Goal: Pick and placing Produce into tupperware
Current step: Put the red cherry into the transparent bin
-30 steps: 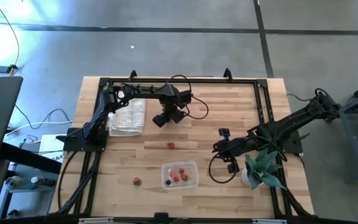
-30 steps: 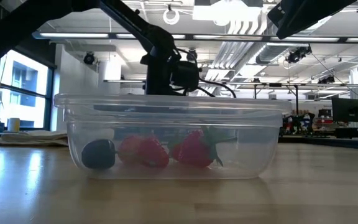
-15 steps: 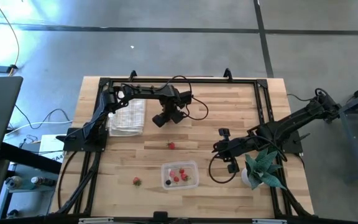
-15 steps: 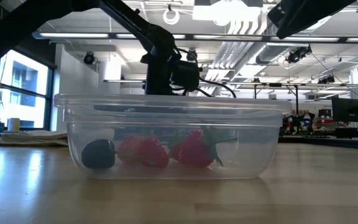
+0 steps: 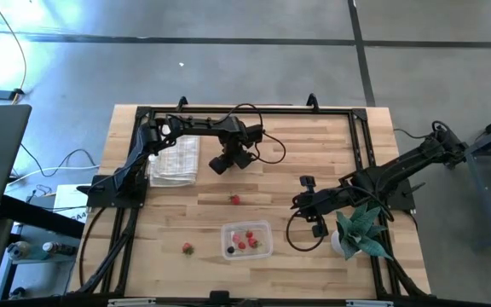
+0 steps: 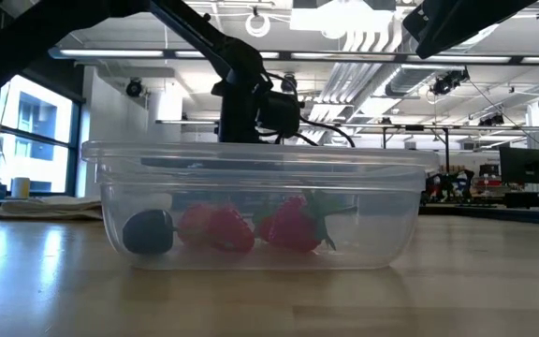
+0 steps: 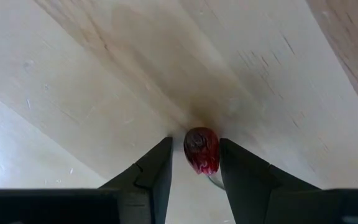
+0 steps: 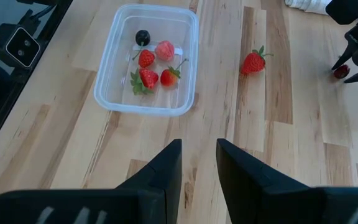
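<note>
tub: clear tupperware point(image 5: 246, 239) sits around 6 o'clock on the table point(image 5: 314, 153), near the front edge. In the low view it fills most of the shot point(image 6: 260, 201), so it's right up by that camera.
in the tub: red berries point(image 8: 149, 78) bunched together, some with green tops, plus one dark berry point(image 8: 142, 37) off at one end. The low view shows the dark one point(image 6: 148, 231) beside the reds point(image 6: 293, 227).
loose berries: one red berry point(image 5: 235, 199) lies on bare wood just off the tub at about 12 o'clock from it, pretty much table centre. Another point(image 5: 187, 248) sits at roughly 9 o'clock from the tub, apart from it.
left gripper: point(image 5: 237, 161) out around 11 o'clock from table centre, and its fingers are part open around a small dark red berry point(image 7: 201, 149) on the wood, not pinching it yet. The right wrist view catches the same berry point(image 8: 342, 71) at its fingertips.
right gripper: point(image 5: 299, 202) parked at about 3 o'clock from the tub, fingers point(image 8: 160, 171) slightly apart with nothing between them, pointed across the wood toward the tub.
cloth: folded white cloth point(image 5: 175, 159) at about 10 o'clock, just beside the left arm.
plant: teal spiky plant point(image 5: 361, 230) at about 4 o'clock, next to the right arm.
</note>
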`<state>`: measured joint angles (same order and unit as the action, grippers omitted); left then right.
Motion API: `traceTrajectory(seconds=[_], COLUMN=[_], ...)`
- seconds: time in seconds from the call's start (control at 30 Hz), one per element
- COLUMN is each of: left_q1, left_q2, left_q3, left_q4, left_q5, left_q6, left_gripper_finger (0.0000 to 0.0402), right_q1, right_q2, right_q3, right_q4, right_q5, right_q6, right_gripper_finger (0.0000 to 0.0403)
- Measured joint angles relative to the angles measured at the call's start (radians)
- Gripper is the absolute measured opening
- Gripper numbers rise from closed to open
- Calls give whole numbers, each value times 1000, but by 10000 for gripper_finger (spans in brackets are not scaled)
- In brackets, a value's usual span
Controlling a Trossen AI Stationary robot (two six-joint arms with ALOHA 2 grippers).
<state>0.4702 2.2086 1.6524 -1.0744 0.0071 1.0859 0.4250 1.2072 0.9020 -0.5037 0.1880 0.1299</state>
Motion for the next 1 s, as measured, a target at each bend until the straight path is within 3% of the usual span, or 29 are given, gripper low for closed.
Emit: traceTrajectory(seconds=[0.53, 0.87, 1.0], left_q1=[0, 2, 2], left_q2=[0, 0, 0], left_q3=[0, 0, 1], left_q4=[0, -6, -35], left_q5=[3, 22, 23], left_q6=[-18, -19, -20], left_gripper_finger=[120, 41, 33], right_q1=[0, 0, 0], right_q2=[0, 0, 0], right_q3=[0, 0, 0], right_q4=[0, 0, 0], right_q5=[0, 0, 0], right_q6=[0, 0, 0], right_gripper_finger=[90, 90, 90])
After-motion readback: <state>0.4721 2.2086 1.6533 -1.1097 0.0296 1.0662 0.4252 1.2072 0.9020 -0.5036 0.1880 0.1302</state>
